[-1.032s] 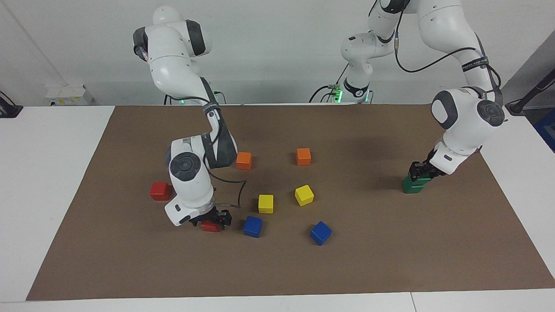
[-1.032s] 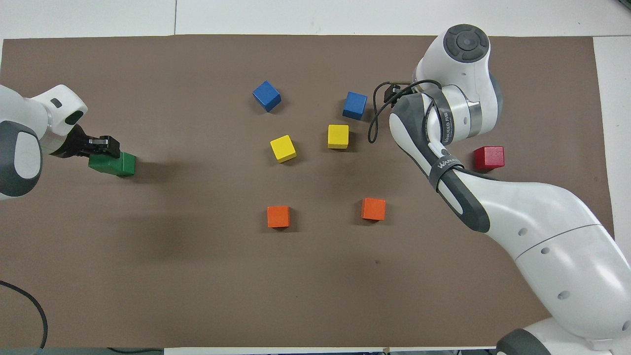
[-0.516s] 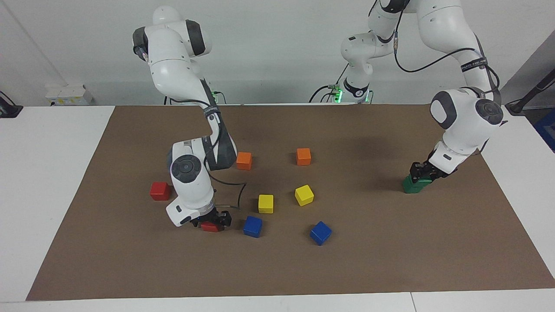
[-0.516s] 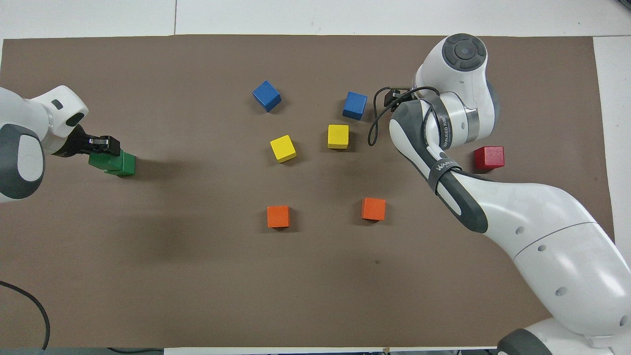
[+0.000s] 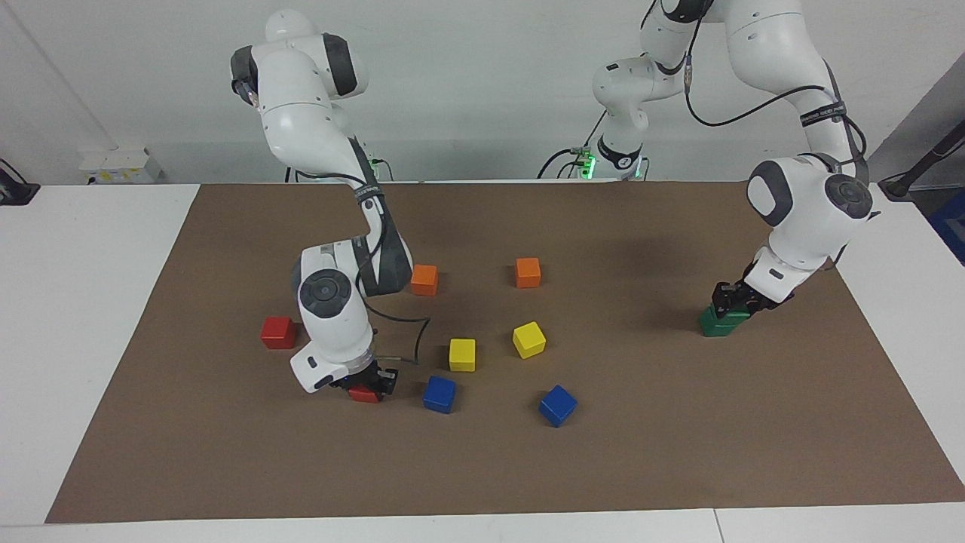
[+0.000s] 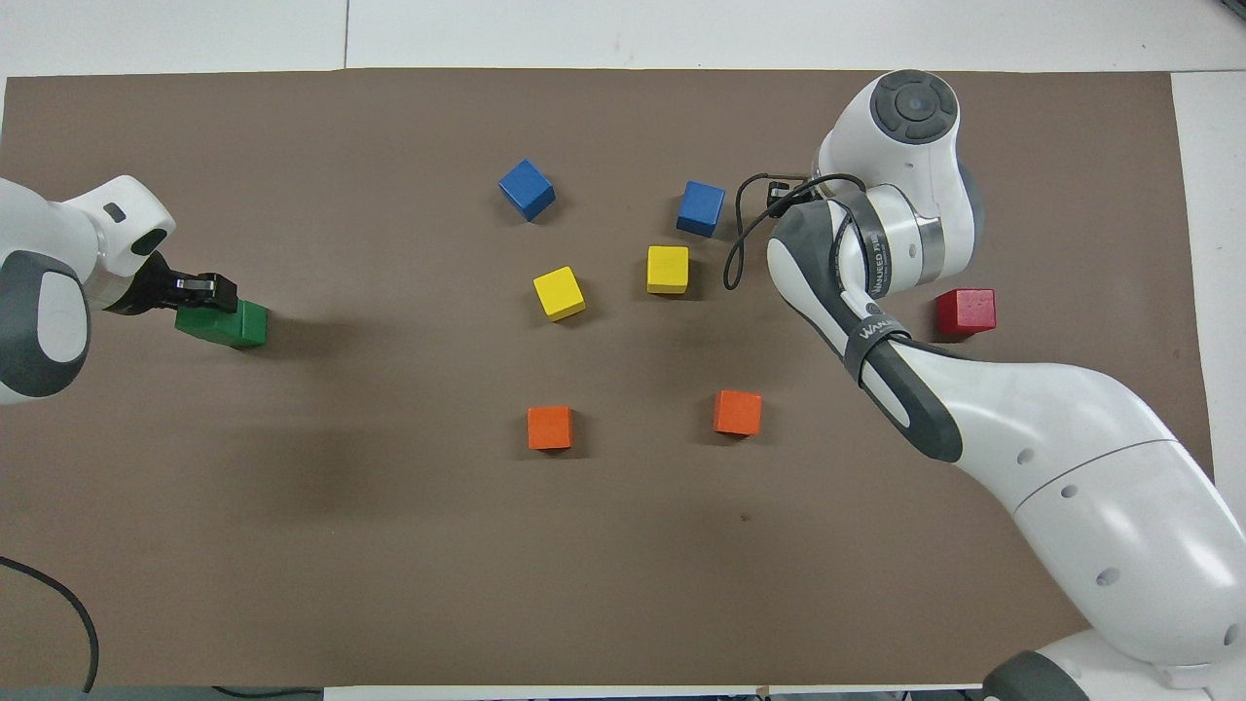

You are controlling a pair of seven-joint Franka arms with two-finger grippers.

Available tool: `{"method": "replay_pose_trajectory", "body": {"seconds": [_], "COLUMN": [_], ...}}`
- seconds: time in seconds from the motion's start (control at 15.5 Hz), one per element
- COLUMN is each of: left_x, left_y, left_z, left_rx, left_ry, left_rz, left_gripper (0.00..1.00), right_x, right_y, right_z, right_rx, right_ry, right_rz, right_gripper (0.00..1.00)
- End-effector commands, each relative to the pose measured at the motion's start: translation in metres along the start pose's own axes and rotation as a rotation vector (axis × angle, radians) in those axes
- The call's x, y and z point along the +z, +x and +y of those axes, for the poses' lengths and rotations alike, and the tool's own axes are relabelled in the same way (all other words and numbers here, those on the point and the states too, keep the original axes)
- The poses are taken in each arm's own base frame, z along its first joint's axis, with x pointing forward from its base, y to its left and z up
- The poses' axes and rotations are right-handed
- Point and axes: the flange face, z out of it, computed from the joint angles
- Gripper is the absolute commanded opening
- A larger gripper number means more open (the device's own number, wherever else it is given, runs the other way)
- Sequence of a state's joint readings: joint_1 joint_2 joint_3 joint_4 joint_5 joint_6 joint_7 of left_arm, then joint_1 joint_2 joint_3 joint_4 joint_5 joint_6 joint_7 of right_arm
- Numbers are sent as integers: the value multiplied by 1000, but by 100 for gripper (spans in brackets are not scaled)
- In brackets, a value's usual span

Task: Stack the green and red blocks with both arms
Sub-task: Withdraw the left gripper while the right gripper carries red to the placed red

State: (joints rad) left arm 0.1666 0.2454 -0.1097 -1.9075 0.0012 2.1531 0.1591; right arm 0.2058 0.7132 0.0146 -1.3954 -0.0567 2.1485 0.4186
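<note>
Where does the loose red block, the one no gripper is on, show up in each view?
Facing view: the loose red block lies at the picture's left, beside the right arm.
Overhead view: it lies at the picture's right, again beside that arm.
Shared landmark: the nearest orange block.

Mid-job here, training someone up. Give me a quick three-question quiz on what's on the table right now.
1. True or false: the right claw is shut on a yellow cube.
2. How many orange cubes are on the brown mat?
3. The left claw is at the green blocks. Toward which end of the table is that? A: the left arm's. B: the right arm's.

Key
1. False: it is shut on the held red block, beside a blue cube.
2. Two.
3. A.
</note>
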Motion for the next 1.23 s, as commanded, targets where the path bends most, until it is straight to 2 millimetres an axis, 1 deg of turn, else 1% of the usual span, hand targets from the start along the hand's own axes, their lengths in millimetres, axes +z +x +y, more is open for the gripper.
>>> {"method": "replay_pose_trajectory", "body": {"seconds": [0.0, 0.19, 0.26, 0.32, 0.39, 0.45, 0.52, 0.65, 0.71, 0.84, 0.9, 0.97, 1.03, 1.1, 1.16], "left_x": [-1, -1, 0, -3, -9, -19, -34, -74, -98, -141, -159, -171, -185, -197, -211], "left_y": [-12, -12, -13, -13, -12, -11, -12, -22, -31, -55, -67, -77, -83, -87, -88], "left_z": [-2, -4, -4, -5, -5, -4, -3, 0, 3, 9, 15, 20, 24, 23, 24], "left_rx": [8, 36, 36, 34, 36, 38, 41, 44, 43, 44, 46, 53, 57, 53, 54], "left_ry": [-7, -7, -8, -8, -6, -5, -2, 4, 8, 15, 20, 29, 36, 32, 31], "left_rz": [23, 23, 16, 12, 14, 12, 3, -11, -13, -26, -40, -59, -70, -89, -102], "left_gripper": [100, 100, 100, 100, 100, 100, 100, 100, 100, 100, 100, 100, 100, 100, 100], "right_x": [-13, -55, -69, -79, -94, -100, -103, -103, -103, -98, -94, -92, -88, -86, -82], "right_y": [-3, 1, 1, 0, -1, -4, -12, -32, -38, -52, -60, -65, -68, -69, -72], "right_z": [9, 40, 56, 67, 77, 94, 114, 140, 151, 173, 179, 182, 189, 195, 197], "right_rx": [14, -79, -100, -113, -124, -132, -134, -144, -153, -146, -146, -161, -160, -158, -157], "right_ry": [-5, -19, -23, -26, -25, -27, -28, -28, -26, -24, -23, -19, -18, -18, -17], "right_rz": [-7, -39, -53, -69, -65, -79, -95, -104, -99, -91, -83, -71, -68, -66, -60], "right_gripper": [0, 0, 0, 0, 0, 0, 0, 0, 0, 0, 0, 0, 0, 0, 0]}}
